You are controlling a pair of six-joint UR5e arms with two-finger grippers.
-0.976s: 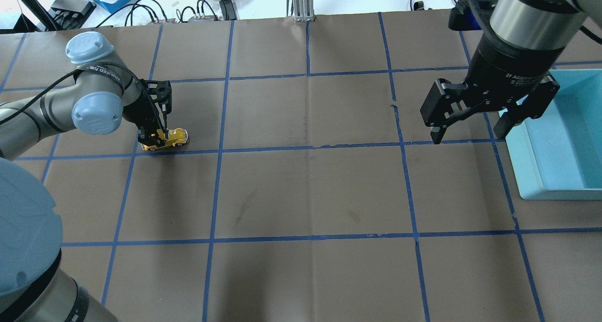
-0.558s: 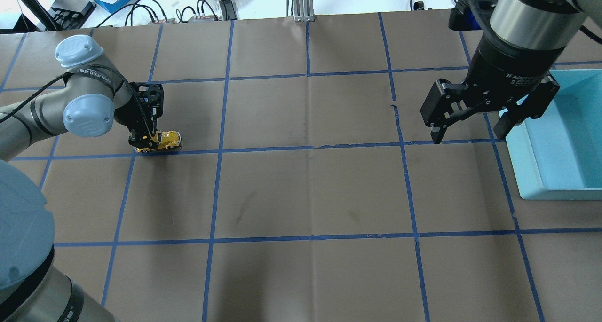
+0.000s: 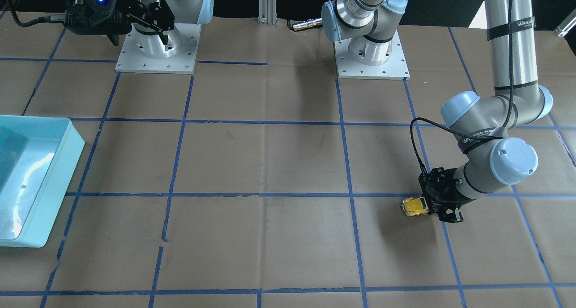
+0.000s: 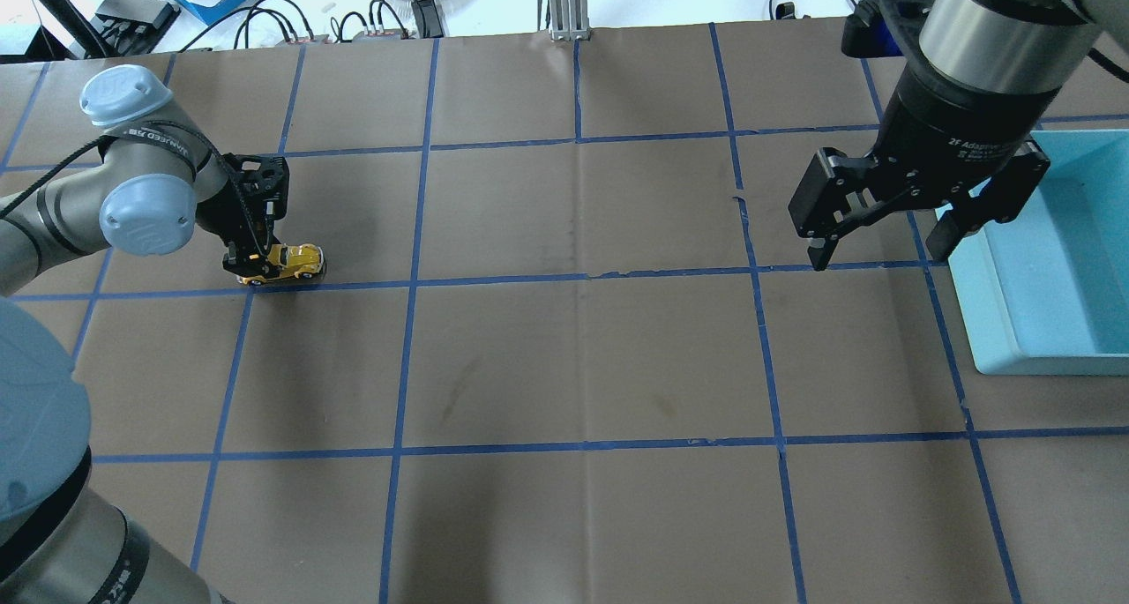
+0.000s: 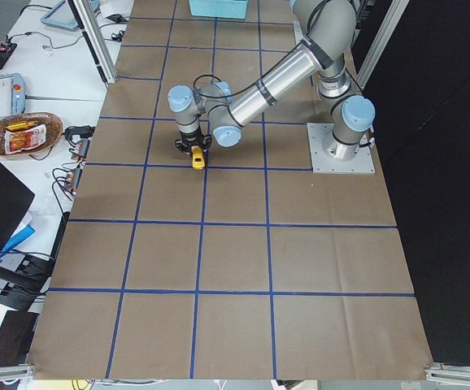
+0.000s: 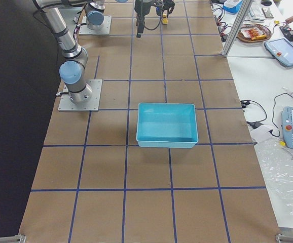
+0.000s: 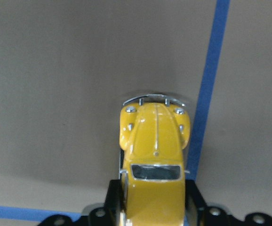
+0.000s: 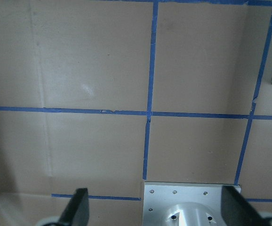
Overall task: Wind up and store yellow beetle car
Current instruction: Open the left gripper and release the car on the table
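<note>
Car: small glossy yellow beetle car (image 4: 287, 262) with dark windows and chrome bumpers, wheels down on the brown paper table cover (image 4: 564, 357), right beside a blue tape grid line (image 7: 206, 108)
Left gripper (image 4: 251, 264): closed on the rear half of the yellow car, a finger on each flank, bonnet and front bumper poking out clear in the wrist view
Why low: wheels pressed to the paper, so a backward drag would load the spring, or so I judge; this looks like the winding step
Right gripper (image 4: 882, 234): jaws spread wide, nothing in them, hanging high, well away from the car
Bin: light blue rectangular plastic bin (image 4: 1050, 260), far across the table from the car, just beside the right gripper, likely the storage spot
Why parked there: my read is the right arm waits near the bin to catch the car
Risk: a skewed grip could send the car off line
</note>
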